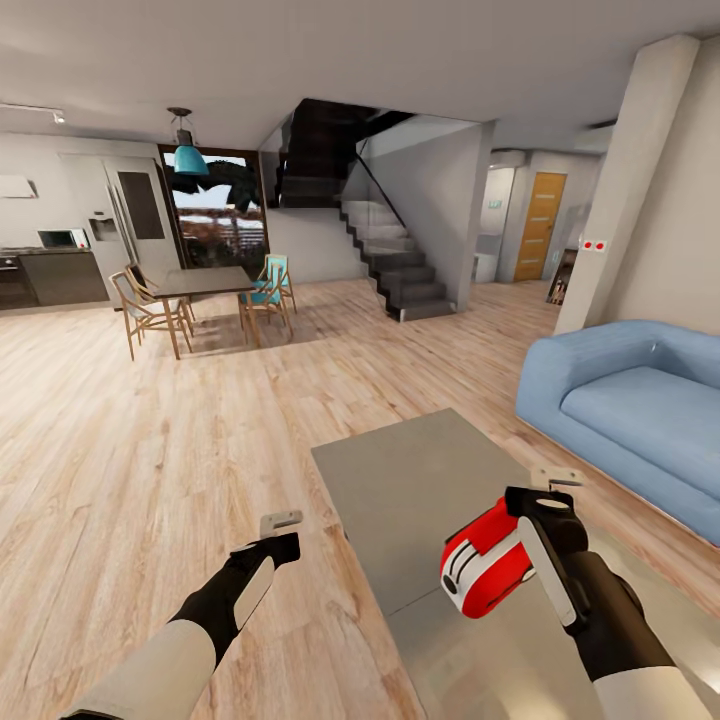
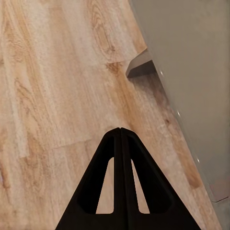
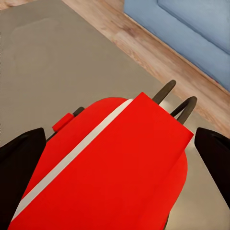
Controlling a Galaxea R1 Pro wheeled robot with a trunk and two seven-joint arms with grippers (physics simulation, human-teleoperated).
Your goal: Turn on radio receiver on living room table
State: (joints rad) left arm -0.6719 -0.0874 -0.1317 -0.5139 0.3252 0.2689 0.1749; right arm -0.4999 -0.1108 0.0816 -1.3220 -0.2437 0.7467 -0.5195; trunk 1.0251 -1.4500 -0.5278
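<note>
While the left tool (image 2: 120, 132) is pressed narrow, the right tool (image 1: 515, 545) clamps the glossy red rounded radio receiver (image 1: 487, 568).

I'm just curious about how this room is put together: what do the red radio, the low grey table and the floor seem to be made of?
The radio receiver looks like glossy red plastic with a white band; its smooth sheen suggests that. The table has a flat slightly shiny grey top, perhaps painted board or stone; the look leaves it open. The floor looks like light wood planks, with visible grain and knots.
</note>
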